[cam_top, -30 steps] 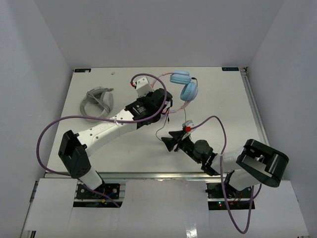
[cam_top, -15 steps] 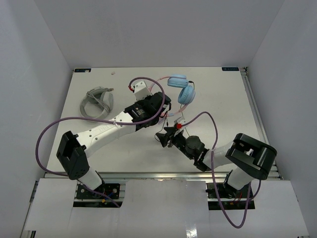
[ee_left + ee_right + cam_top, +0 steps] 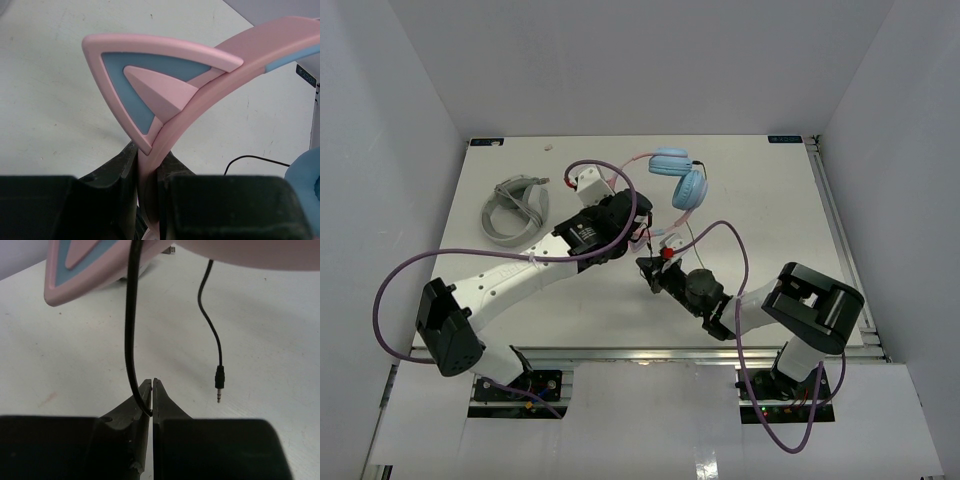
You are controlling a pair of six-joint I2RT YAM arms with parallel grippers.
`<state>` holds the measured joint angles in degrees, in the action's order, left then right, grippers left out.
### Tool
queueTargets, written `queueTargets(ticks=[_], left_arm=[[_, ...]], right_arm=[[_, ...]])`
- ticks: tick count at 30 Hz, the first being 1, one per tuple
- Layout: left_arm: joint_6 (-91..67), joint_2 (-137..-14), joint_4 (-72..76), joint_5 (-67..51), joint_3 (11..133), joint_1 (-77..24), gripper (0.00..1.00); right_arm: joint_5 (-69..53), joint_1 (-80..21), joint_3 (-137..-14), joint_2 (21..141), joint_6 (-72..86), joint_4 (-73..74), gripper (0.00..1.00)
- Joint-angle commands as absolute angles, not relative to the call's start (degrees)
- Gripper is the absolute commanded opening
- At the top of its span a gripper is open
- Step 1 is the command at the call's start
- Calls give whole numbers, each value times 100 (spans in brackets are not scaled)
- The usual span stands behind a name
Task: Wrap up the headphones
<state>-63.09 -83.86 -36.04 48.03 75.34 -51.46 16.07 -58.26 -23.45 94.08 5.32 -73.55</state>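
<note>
Toward the far middle of the matte white worktop [image 3: 770, 200], the headphones [image 3: 688, 188] are gripped by both arms. Round light-blue earcups; thin, smooth pink headband; pointed cat ear [image 3: 150, 85] with blue inset. Left jaws clamped on the headband just below that ear. Right jaws pinched tight on the thin black cable [image 3: 131, 330]. Its metal-tipped plug [image 3: 219, 382] hangs just beside them.

Bright, even overhead light, faint soft shadows; wrist views blur up close.
</note>
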Motion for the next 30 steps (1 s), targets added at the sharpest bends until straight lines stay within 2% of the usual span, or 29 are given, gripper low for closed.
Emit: queueTargets(ticks=[1,4,8,10,14,17,21,26,30], left_arm=[[-6430,-7971,-3273,4978,7502,-5095,0],[-6305,-8003,-3286,4808,7467,-4754,0],[-6231,-8024,-3280,4554,7283,-4173,0],[-6179,-8051,-3287,4771,7216,-4113,0],[-6104,-8171,-3318,4961,7151,-4041,0],[-6100,-8322,-3420,4993,7170,-3926,0],[-6232,-8438,-3559,4983,7189,-3796,0],[-6258,-8517,-3578,4922,7207,-3665,0],[-6258,-8419,-3591,4839,7180,-3621,0]], right_arm=[[1425,-5871,-2396,9197,373,-10790,8],[1374,-5909,-2036,8598,483,-10554,8],[1629,-5915,-1951,6999,498,-9118,8],[1740,-5924,-2127,6365,439,-7839,8],[2073,-5909,-2822,5435,218,-6180,8],[2756,-5907,-3286,4992,-5,-5265,8],[3666,-5879,-3377,4612,-438,-4702,8],[3981,-5814,-2739,4134,-343,-4640,8],[4948,-5786,-2153,3969,-276,-4544,8]])
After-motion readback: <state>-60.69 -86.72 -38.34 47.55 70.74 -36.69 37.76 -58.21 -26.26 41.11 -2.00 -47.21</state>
